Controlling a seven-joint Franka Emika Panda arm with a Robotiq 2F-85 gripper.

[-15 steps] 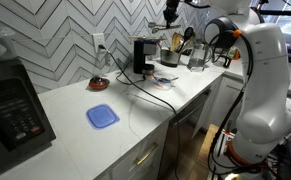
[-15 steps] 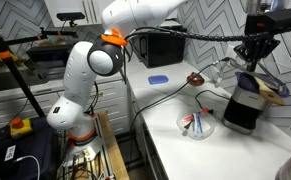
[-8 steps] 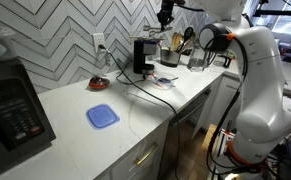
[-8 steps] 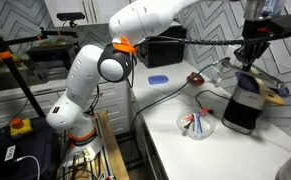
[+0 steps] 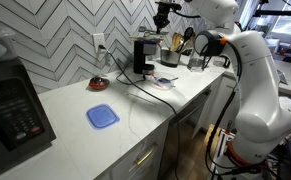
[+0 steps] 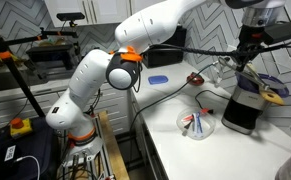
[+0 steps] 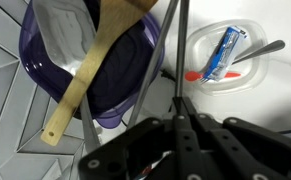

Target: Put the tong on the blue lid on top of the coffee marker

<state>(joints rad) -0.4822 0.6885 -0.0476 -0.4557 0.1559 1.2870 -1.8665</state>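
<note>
Currently, the gripper (image 5: pixel 165 14) hangs high above the utensil end of the counter. Its jaws are drawn in on a thin dark tong (image 7: pixel 181 50), whose arms lie roughly level, across the gripper. In the wrist view the tong's long axis runs from 6 to 12 o'clock. It passes between a purple bowl (image 7: pixel 55 80) holding a wooden spatula (image 7: pixel 85 80) and a clear plastic container (image 7: pixel 210 40).

The blue lid (image 5: pixel 102 116) lies flat on bare countertop, well apart from the gripper, at about 7 o'clock from it in an exterior view. The coffee machine (image 5: pixel 142 55) stands between the two on nearly the same bearing, much nearer the gripper.

Judgement: the release comes near the coffee machine and needs no long carry or marked descent.

The arm (image 6: pixel 165 20) arches long from its base, with the wrist vertical.
</note>
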